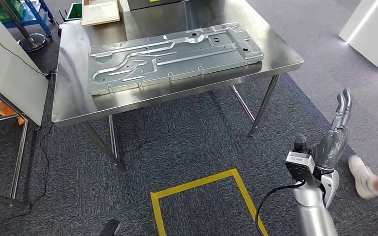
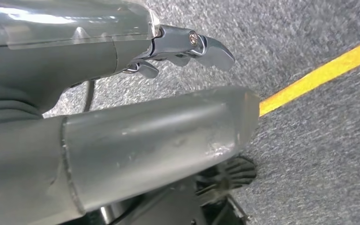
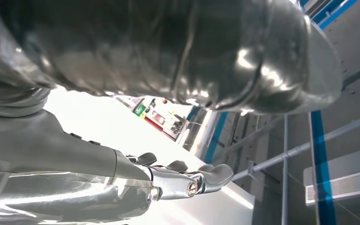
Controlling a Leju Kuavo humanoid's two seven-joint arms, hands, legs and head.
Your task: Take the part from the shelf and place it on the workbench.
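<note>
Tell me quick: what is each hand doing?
Left hand: open, holding nothing, hanging over the grey carpet.
Right hand: open, holding nothing.

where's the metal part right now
In the head view the metal part lies flat on the steel workbench, spanning most of its top, with a cardboard box behind it at the bench's far left.

Silver right arm (image 1: 315, 211); grey fingers (image 1: 343, 105); black cable (image 1: 270, 196)

Big panel flat on the table, tape square on the floor in front.

Panel (image 1: 174, 56) lies on table (image 1: 78, 105); box (image 1: 100, 12) behind at 11 o'clock, tape square (image 1: 202, 196) at 6, right hand (image 1: 335, 132) at 4.
</note>
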